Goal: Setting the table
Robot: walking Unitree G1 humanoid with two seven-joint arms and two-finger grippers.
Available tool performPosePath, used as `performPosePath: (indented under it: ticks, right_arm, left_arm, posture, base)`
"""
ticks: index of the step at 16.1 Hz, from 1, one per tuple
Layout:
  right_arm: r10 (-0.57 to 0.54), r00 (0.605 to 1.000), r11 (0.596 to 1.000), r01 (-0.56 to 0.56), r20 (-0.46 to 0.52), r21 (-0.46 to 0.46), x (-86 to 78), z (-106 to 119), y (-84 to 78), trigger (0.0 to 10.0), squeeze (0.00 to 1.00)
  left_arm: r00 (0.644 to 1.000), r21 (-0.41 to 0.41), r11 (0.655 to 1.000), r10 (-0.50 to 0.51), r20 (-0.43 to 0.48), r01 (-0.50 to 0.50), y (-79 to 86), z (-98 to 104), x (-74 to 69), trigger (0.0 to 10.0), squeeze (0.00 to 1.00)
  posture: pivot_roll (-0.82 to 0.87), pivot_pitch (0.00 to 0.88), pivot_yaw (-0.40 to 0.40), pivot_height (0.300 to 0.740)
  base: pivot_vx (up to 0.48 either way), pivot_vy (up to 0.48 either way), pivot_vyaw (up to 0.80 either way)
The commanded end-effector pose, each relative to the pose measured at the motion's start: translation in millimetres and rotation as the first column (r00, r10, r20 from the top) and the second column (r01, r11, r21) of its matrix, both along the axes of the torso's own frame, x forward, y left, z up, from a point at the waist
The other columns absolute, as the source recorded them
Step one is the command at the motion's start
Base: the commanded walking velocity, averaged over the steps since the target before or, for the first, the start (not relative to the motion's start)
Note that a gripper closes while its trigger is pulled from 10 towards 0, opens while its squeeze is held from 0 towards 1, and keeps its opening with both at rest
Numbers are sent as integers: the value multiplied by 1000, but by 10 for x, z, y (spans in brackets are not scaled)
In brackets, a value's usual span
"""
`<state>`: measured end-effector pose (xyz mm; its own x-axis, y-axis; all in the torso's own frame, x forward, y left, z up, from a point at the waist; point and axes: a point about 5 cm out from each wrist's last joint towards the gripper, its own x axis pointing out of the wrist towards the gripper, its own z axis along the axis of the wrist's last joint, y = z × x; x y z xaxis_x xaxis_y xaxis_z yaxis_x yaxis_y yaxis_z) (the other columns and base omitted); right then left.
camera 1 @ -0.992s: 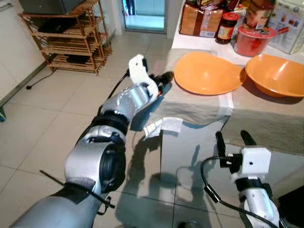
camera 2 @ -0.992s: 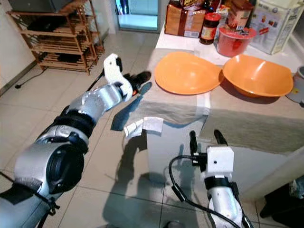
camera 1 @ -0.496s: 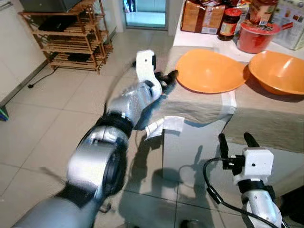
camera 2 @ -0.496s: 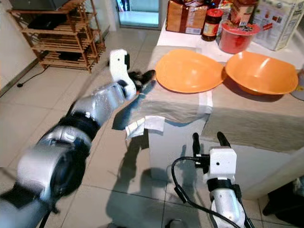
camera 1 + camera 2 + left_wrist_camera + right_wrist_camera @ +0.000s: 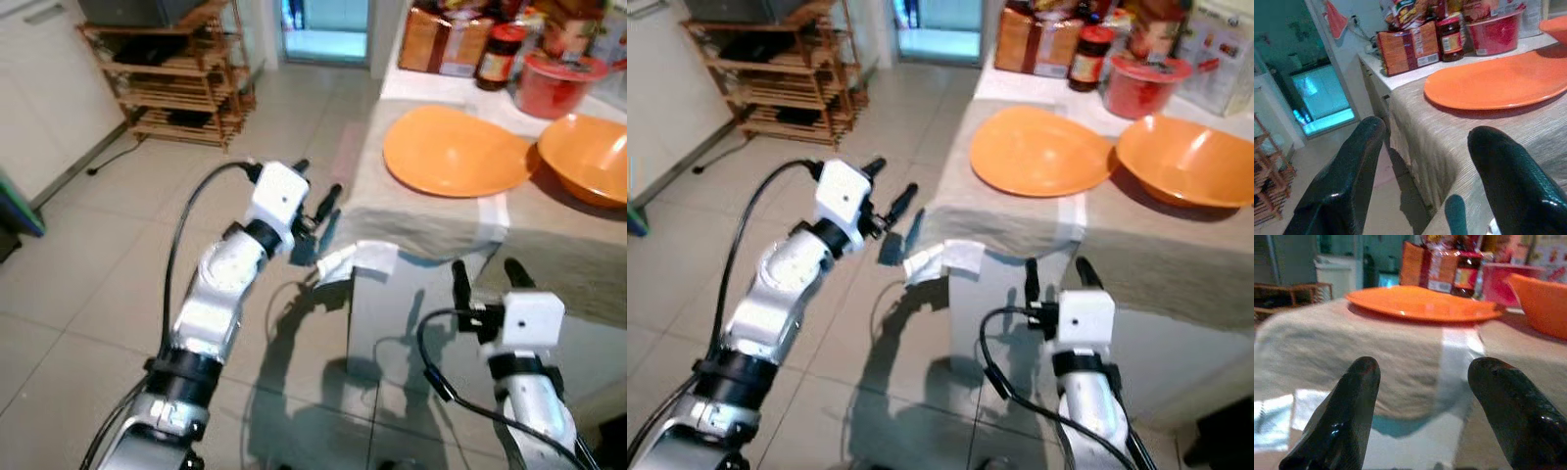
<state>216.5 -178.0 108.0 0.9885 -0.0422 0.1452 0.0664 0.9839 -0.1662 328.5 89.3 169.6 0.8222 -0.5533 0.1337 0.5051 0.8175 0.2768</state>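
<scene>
1. Labels: white sticker w/ print on the brown packet [image 5: 1408, 45] and a label on the dark jar [image 5: 1450, 39], but none of the writing is readable; too blurred.
2. Orange plate [image 5: 456, 152] sits on the beige cloth [image 5: 431, 215] near the table's left edge; orange bowl [image 5: 586, 171] just beside it to the right, rims close.
3. Left gripper [image 5: 315, 196] is off the table's left edge, over the floor, fingers spread, holding nothing; plate lies ahead & to its right, apart from it.
4. Right gripper [image 5: 484, 276] is low in front of the table, fingers spread, empty; cloth edge and plate ahead of it, not touching.
5. Count: 1 plate, 1 bowl, 1 red tub [image 5: 558, 83], 1 jar, 1 brown packet; other packs behind are unclear.
6. Wooden shelf rack [image 5: 171, 83] stands on the tiled floor, well left.
</scene>
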Motion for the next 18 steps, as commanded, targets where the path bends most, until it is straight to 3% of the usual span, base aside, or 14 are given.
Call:
performPosePath:
  ticks: [1,5,6,9,11,12,14,16,18]
  right_arm:
    - [13,1000,1000,-13,-17,4,21,-26,35,10000,0]
    - [13,1000,1000,-13,-7,2,45,-13,42,10000,0]
    - [2,1000,1000,-2,-1,-1,39,-3,16,10000,0]
    - [-48,999,998,48,4,27,0,3,-84,10000,0]
    - [-76,997,996,76,4,38,-8,-8,-142,10000,0]
    - [-81,997,996,81,2,39,-9,-11,-152,10000,0]
    - [-79,997,996,79,1,35,6,-13,-153,10000,0]
    - [-79,997,996,79,2,34,12,-13,-153,10000,0]
    - [-73,997,997,72,8,29,28,-2,-145,10000,0]
  left_arm:
    - [1000,1,1000,12,19,-12,-17,59,-30,10000,1000]
    - [998,6,998,67,21,-67,26,80,9,10000,1000]
    - [990,-1,990,143,11,-143,145,-2,0,10000,20]
    - [947,56,952,306,-95,-302,649,-541,-342,10000,0]
    - [915,65,931,365,-171,-359,791,-748,-498,10000,0]
    - [912,43,932,362,-194,-360,768,-763,-509,10000,0]
    - [936,-45,952,288,-203,-302,555,-664,-452,10000,0]
    - [943,-48,957,274,-189,-287,513,-635,-439,10000,0]
    - [958,-73,966,233,-165,-248,359,-520,-362,10000,0]
  posture:
    - [-54,18,69,740]
    - [-57,4,71,740]
    - [-66,0,76,740]
    - [-74,0,79,740]
    - [-74,0,72,740]
    - [-74,0,68,740]
    - [-76,0,60,740]
    - [-76,0,60,740]
    - [-80,0,65,740]
  base:
    - [0,0,0]
    - [0,0,0]
    - [0,0,0]
    - [0,0,0]
    - [0,0,0]
    - [0,0,0]
    - [0,0,0]
    - [0,0,0]
    - [0,-480,0]
